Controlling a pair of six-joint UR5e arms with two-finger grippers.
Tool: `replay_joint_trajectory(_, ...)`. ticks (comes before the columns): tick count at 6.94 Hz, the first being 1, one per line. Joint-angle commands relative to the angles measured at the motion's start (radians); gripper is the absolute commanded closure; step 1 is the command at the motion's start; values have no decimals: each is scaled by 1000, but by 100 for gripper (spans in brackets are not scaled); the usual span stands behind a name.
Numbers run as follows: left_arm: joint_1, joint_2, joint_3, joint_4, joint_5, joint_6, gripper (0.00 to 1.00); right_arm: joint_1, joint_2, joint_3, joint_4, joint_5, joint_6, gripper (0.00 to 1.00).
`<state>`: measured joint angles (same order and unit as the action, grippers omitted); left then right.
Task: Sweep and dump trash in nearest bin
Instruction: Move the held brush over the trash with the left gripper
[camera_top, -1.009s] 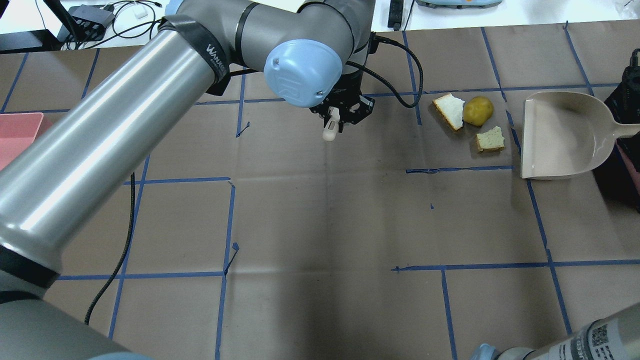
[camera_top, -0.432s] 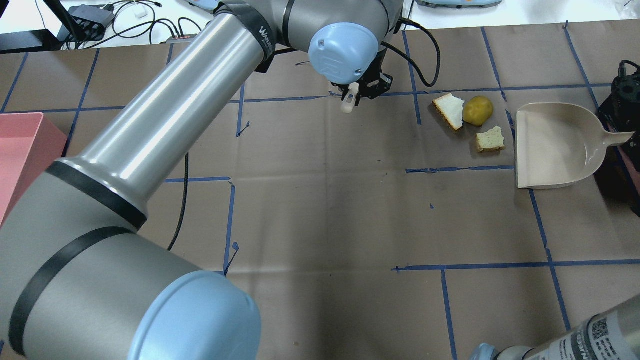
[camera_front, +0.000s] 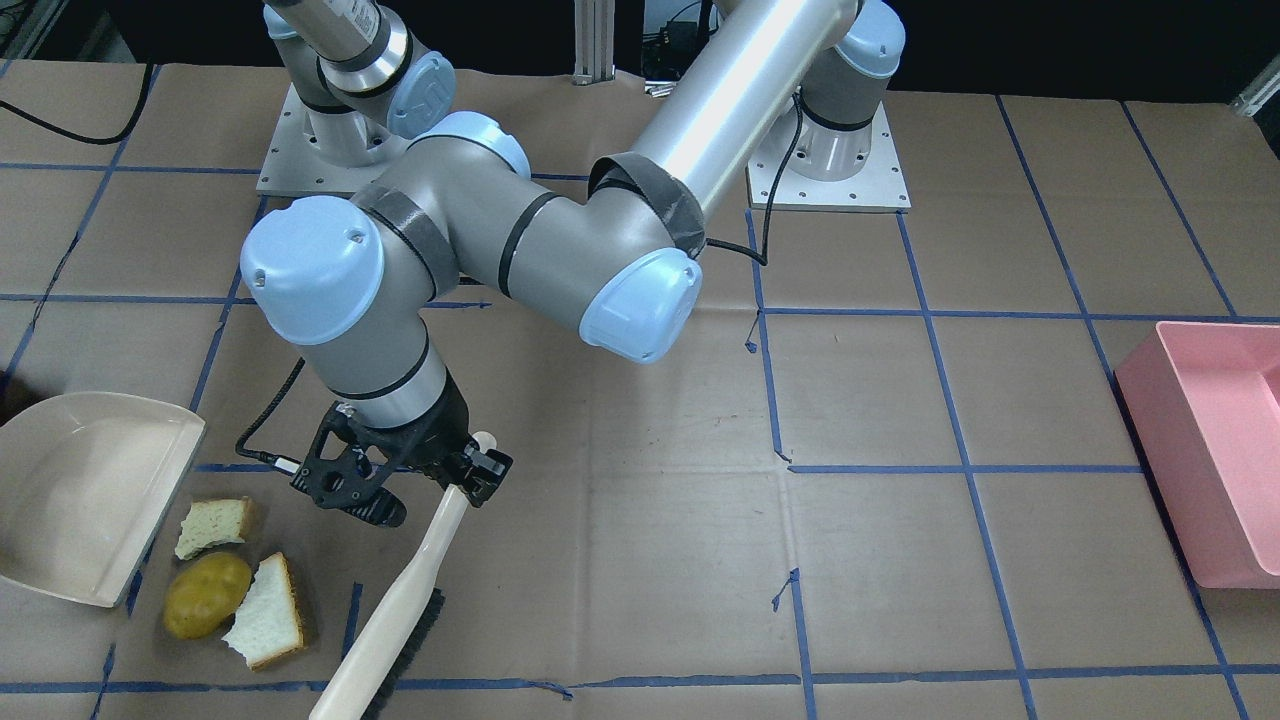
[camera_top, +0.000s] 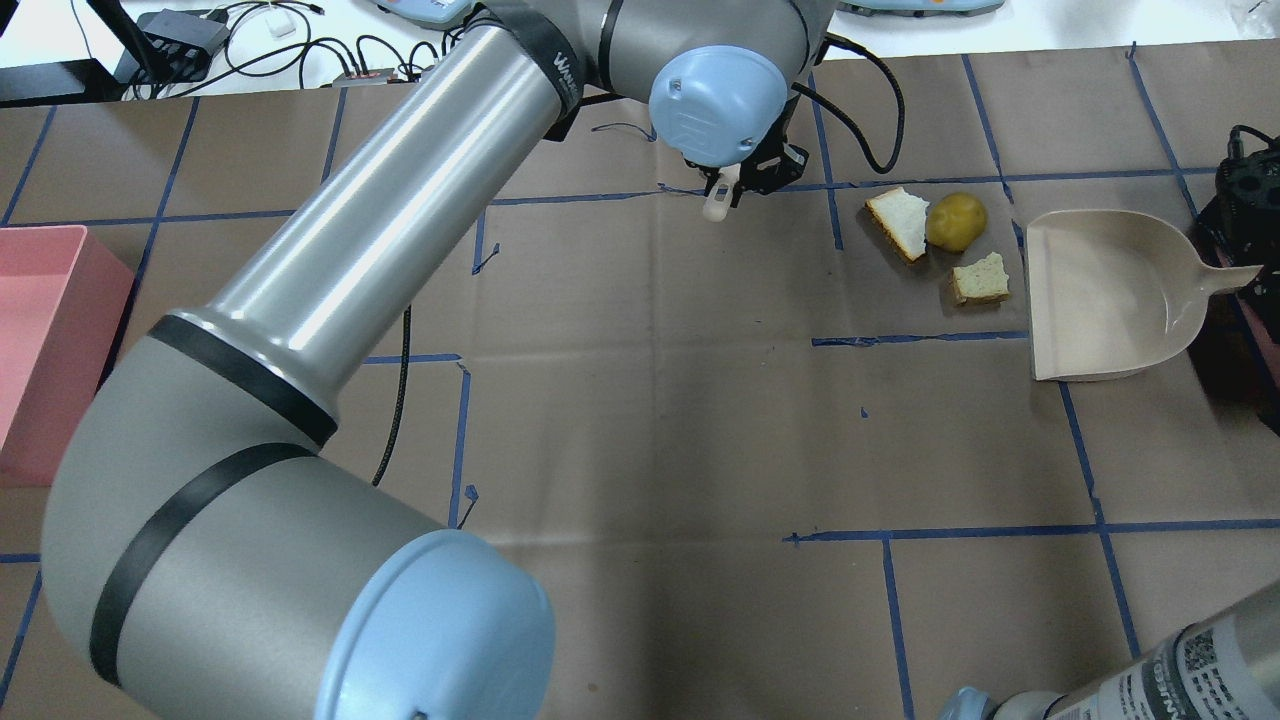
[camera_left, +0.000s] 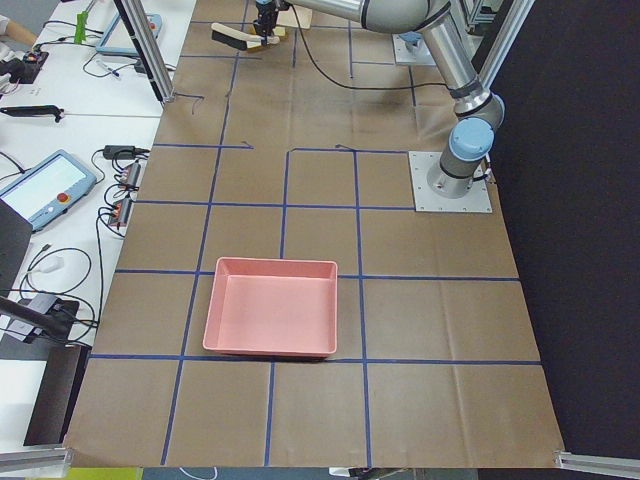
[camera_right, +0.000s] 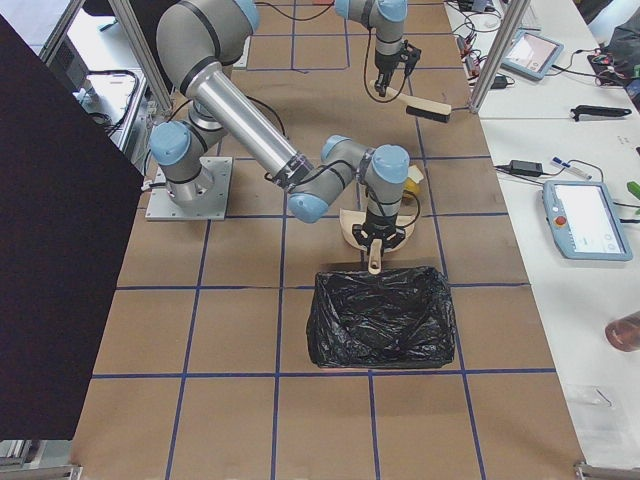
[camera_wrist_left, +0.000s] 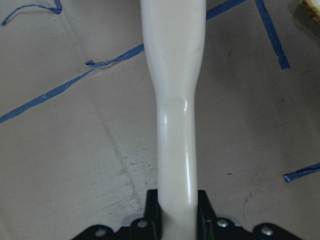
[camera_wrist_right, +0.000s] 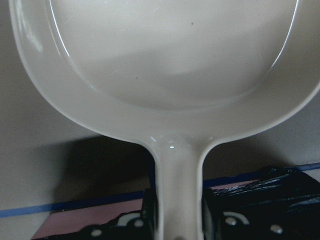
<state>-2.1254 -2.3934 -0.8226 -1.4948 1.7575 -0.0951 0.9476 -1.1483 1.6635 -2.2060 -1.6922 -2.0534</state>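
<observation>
Exterior front-facing view: the brush (camera_front: 400, 590) head is nearest, its handle pinched in the left gripper (camera_front: 468, 470). Bread slice (camera_front: 265, 615), potato (camera_front: 207, 595) and sandwich chunk (camera_front: 215, 525) lie between those fingers and the dustpan (camera_front: 80, 490). The right gripper (camera_wrist_right: 177, 212) clamps the dustpan handle. Risk: with an angled stroke the potato likely rolls past the pan lip. The left arm reaches across, wrist down.

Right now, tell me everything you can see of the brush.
The brush has a long, glossy cream handle, plastic by the look, widening into a head with black bristles along one side. The left gripper is shut on its narrow end. The head points away from the robot, beside the bread slice but apart from it. Whether the bristles touch the table I cannot tell.
</observation>
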Motion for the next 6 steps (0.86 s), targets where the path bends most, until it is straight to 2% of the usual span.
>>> replay_joint_trajectory(1, -36, -125, 183, -89, 37, -2, 100, 3, 28, -25, 5, 28, 10, 97)
replay_joint_trajectory(2, -62, -177, 256, -140, 49, -9, 100, 13, 35, -25, 5, 35, 13, 97)
replay_joint_trajectory(3, -74, -191, 272, -150, 110, -17, 100, 31, 42, -28, 5, 35, 10, 97)
replay_joint_trajectory(5, -82, -240, 304, -147, 115, -116, 100, 42, 71, -63, 9, 37, -4, 97)
replay_joint_trajectory(6, -96, -291, 368, -147, 115, -121, 100, 55, 97, -83, 9, 46, -19, 97)
